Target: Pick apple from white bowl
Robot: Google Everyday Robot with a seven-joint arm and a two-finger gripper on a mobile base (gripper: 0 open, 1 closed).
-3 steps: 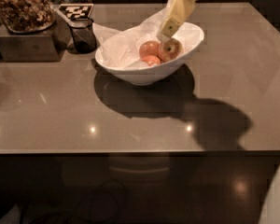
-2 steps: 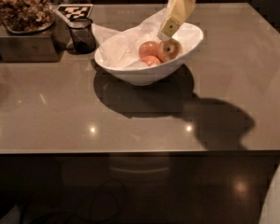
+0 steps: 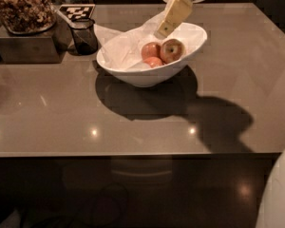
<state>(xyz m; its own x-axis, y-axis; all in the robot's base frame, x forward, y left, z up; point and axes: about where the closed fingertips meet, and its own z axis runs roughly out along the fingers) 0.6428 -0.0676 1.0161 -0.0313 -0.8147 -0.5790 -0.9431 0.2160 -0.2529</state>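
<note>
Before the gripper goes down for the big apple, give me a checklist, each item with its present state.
1. The apple lies exposed in the white bowl, nothing covering it: ok.
2. The gripper hangs over the bowl, above and left of the apple, apart from it: ok.
3. Room beside the apple: not ok; two smaller apples lie right beside it on the left.
4. The crumpled paper is away from the apple's top: ok.
5. The dark cup stands left of the bowl, outside the path: ok.

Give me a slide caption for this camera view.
The gripper hangs over the white bowl, close to the apple, with two smaller apples alongside it.
</note>
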